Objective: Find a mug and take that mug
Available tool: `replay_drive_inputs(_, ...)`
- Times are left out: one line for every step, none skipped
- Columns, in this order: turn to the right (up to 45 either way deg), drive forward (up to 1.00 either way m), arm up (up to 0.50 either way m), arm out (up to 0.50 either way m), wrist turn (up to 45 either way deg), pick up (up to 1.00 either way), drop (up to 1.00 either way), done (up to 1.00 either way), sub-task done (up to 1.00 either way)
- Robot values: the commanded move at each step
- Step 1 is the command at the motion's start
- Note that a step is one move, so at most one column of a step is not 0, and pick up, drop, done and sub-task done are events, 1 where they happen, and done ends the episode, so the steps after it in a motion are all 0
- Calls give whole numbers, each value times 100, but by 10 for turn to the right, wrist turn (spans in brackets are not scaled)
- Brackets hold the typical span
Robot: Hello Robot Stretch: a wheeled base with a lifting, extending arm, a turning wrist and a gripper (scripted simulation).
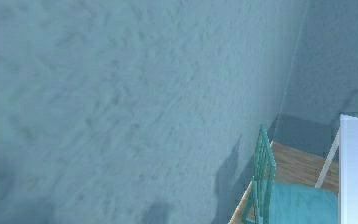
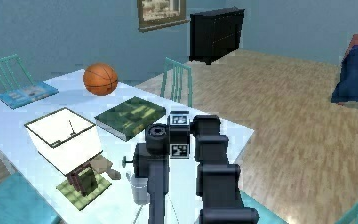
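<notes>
In the arm side view the dark arm (image 2: 212,175) rises over a white table (image 2: 87,105), with two white marked squares at its far end. Left of them is the gripper (image 2: 149,150), its dark body above the tabletop. A small pale cup-like thing (image 2: 137,188) stands on the table just below the gripper; its shape is too small to name for sure. I cannot tell whether the gripper holds anything, nor whether it touches that thing.
On the table are a basketball (image 2: 100,79), a green book (image 2: 130,117), a blue book (image 2: 27,94) and a white lampshade (image 2: 59,135). Teal chairs (image 2: 177,75) stand around it. A black dresser (image 2: 217,33) and a bed (image 2: 352,70) lie beyond wood floor. The forward view faces a teal wall (image 1: 127,100), a teal chair (image 1: 267,180) and the table's corner (image 1: 354,150).
</notes>
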Motion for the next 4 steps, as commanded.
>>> replay_drive_inputs(0,0,0,0,450,0,0,0,0)
replay_drive_inputs(0,0,0,0,450,0,0,0,0)
replay_drive_inputs(0,0,0,0,450,0,0,0,0)
replay_drive_inputs(0,0,0,0,150,0,0,0,0)
